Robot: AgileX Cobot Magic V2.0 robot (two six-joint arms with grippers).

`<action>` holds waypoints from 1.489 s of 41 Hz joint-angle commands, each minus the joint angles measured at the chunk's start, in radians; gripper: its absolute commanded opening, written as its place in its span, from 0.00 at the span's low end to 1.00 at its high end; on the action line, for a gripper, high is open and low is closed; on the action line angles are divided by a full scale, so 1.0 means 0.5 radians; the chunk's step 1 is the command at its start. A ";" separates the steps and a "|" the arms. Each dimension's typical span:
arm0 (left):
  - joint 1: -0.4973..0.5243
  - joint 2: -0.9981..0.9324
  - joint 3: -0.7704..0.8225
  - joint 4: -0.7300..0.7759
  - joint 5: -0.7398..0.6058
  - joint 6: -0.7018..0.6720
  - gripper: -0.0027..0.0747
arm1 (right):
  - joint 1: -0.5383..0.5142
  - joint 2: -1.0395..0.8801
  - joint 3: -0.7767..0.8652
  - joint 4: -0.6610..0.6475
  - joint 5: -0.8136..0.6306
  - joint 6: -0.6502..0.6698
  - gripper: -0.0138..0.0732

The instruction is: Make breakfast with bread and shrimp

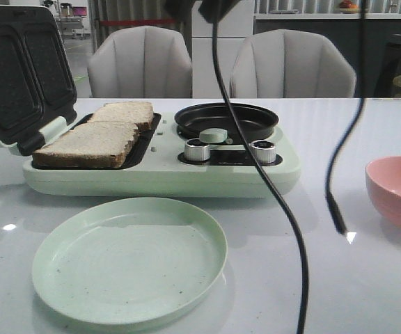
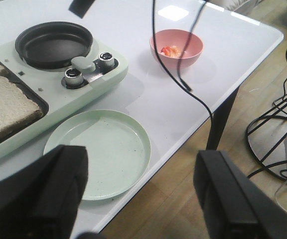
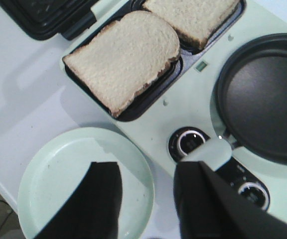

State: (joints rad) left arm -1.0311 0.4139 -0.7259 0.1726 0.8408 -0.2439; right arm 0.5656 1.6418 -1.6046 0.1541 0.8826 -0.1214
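Front view — 2 bread slices (image 1: pixel 99 132) beyond right tool (image 3: pixel 146 199).

A glossy white table (image 1: pixel 367 139) carries a mint-green breakfast maker (image 1: pixel 162 170) at the back, an empty pale green plate (image 1: pixel 129 259) just in front, and a pink bowl (image 1: pixel 395 191) well off to the right.

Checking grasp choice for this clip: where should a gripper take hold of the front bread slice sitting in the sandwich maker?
Probably at the front bread slice's plate-facing edge, coming from above. It lies flat in its well, and that crust leaves a thin gap to the rim toward the green plate, so a finger could perhaps get in beside it.
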 commanded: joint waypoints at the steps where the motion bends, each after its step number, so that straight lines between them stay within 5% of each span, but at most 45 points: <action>1: -0.014 0.017 -0.052 0.005 -0.169 -0.001 0.69 | 0.047 -0.284 0.121 -0.182 -0.084 0.122 0.59; 28: -0.014 0.017 -0.052 0.009 -0.106 -0.001 0.69 | 0.057 -1.525 1.614 -0.247 -0.443 0.134 0.59; 49: 0.019 0.825 -0.406 0.057 0.366 -0.168 0.69 | 0.057 -1.656 1.704 -0.245 -0.431 0.134 0.59; 55: 0.206 1.099 -0.512 0.060 0.413 -0.168 0.69 | 0.057 -1.656 1.704 -0.245 -0.431 0.134 0.59; 61: 0.565 1.308 -0.573 0.002 0.466 -0.152 0.55 | 0.057 -1.656 1.704 -0.245 -0.431 0.134 0.59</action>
State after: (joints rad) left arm -0.8422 1.0283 -0.9662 0.1789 1.0864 -0.3119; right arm 0.5933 0.8208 -0.7238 0.0403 0.7297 -0.0567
